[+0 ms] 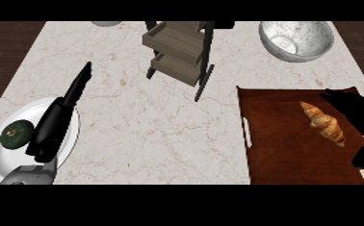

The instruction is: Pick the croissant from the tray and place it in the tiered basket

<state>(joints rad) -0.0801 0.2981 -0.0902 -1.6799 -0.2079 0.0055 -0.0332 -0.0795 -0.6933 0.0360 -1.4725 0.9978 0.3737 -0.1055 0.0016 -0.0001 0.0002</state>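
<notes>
The golden croissant (323, 123) is lying on the dark wooden tray (284, 153), the black right hand (347, 106) is hanging spread open beside it, and the grey tiered basket (176, 47) is waiting.

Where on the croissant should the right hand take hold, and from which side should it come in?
Probably its thick middle, pinched across the short width. The croissant lies flat on the tray, slanting from upper left to lower right, with tapered ends. The right hand hangs open just right of it, so coming from above-right looks best.
</notes>
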